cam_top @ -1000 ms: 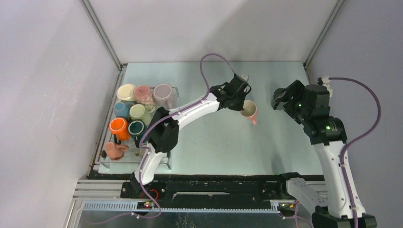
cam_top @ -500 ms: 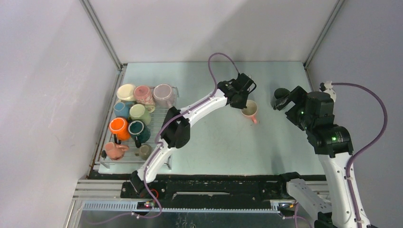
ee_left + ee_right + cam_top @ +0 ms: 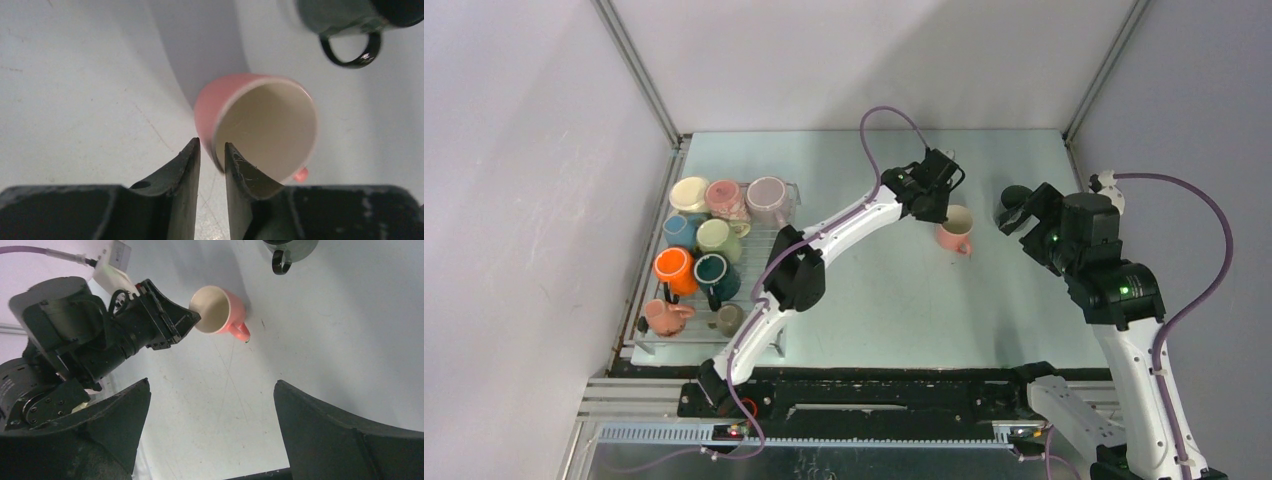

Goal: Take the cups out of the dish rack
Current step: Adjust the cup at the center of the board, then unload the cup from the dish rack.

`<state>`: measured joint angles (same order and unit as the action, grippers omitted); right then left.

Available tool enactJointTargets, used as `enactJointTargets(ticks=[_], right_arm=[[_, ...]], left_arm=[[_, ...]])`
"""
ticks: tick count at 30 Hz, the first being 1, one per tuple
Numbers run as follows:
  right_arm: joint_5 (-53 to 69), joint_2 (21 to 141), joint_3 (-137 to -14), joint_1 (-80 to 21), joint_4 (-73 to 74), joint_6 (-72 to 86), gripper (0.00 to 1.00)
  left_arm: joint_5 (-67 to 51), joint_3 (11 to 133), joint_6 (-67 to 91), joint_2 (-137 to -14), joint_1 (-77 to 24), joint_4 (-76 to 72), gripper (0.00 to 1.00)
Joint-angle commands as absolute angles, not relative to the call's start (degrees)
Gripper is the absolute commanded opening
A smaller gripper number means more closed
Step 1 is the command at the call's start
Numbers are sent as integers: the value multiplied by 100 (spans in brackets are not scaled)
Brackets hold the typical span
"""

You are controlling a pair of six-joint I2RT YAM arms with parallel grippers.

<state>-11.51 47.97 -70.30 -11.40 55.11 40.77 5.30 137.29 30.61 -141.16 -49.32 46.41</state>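
Note:
My left gripper (image 3: 943,208) reaches far over the table. In the left wrist view its fingers (image 3: 212,145) are opening around the rim of a pink cup (image 3: 260,125), one finger inside and one outside. The cup (image 3: 956,230) is at the table with its handle toward the near side; it also shows in the right wrist view (image 3: 220,310). A dark cup (image 3: 1014,194) stands just right of it, beside my right gripper (image 3: 1026,216), which is open and empty (image 3: 211,385). The dish rack (image 3: 636,330) at the left holds several cups, among them orange (image 3: 672,267), teal (image 3: 712,270) and cream (image 3: 689,193).
Grey walls with metal posts close in the table on three sides. The rack sits against the left wall. The left arm stretches diagonally from the rack's near corner to the pink cup. A black rail runs along the near edge.
The left gripper has carried the pink cup a little right and farther away, and the cup has gone from tilted to nearly upright. The right arm has shifted slightly.

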Motion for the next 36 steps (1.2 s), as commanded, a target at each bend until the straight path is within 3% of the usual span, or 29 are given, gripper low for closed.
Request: enactJointTargets(ticks=[1, 8, 17, 20, 24, 36], right_arm=[[-1267, 4809, -7149, -1186, 5506, 4010, 100], [-1295, 4774, -7150, -1212, 5571, 3968, 100], [-1154, 4788, -7071, -1261, 5476, 3835, 100], [-1013, 4849, -7073, -1285, 5408, 3733, 100], [-956, 4985, -7066, -1442, 5351, 3600, 100], [-810, 5455, -6830, -2145, 4798, 3308, 100]], left_arm=[[448, 14282, 3161, -14078, -4890, 4253, 33], [369, 14395, 3097, -14065, -4876, 4116, 43], [488, 13871, 2877, -13019, -4803, 4006, 68], [617, 13154, 2766, -12296, -4716, 3945, 79], [802, 11922, 2694, -11168, -4493, 3731, 86], [1637, 8654, 2976, -8313, -3573, 3843, 92]])
